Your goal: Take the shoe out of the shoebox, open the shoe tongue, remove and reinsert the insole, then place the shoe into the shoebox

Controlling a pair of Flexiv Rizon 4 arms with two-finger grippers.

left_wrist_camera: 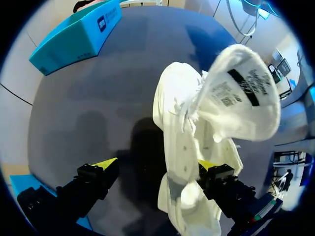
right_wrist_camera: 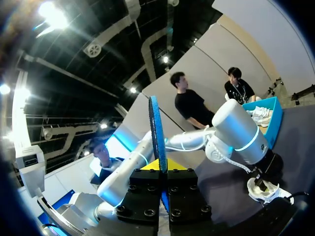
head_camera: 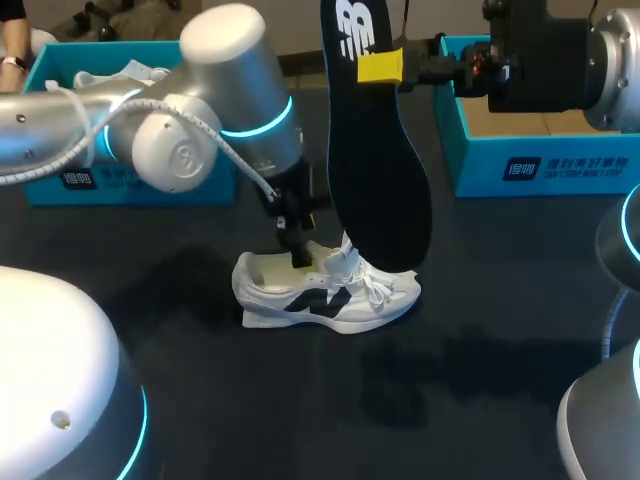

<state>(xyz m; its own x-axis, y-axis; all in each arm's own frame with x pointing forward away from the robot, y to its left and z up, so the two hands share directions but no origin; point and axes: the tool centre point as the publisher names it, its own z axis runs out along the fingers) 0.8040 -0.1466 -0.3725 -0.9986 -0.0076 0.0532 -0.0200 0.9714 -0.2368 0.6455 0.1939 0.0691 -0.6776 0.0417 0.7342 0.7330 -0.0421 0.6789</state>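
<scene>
A white sneaker (head_camera: 330, 295) with black side marks lies on the dark table, toe pointing right. My left gripper (head_camera: 297, 252) reaches down at its heel opening. In the left wrist view this gripper (left_wrist_camera: 157, 164) is open: one finger is against the shoe (left_wrist_camera: 189, 147), the other stands over bare table, and the tongue (left_wrist_camera: 246, 93) is folded up and forward. My right gripper (head_camera: 380, 66) is shut on the heel end of the black insole (head_camera: 375, 170), which hangs upright with its toe end well above the shoe. The right wrist view shows the insole (right_wrist_camera: 156, 132) edge-on between the fingers (right_wrist_camera: 147, 167).
A teal shoebox (head_camera: 130, 185) with white contents stands at the back left, behind my left arm. A second teal shoebox (head_camera: 540, 165) stands at the back right, under my right arm. Dark table surface lies in front of the shoe.
</scene>
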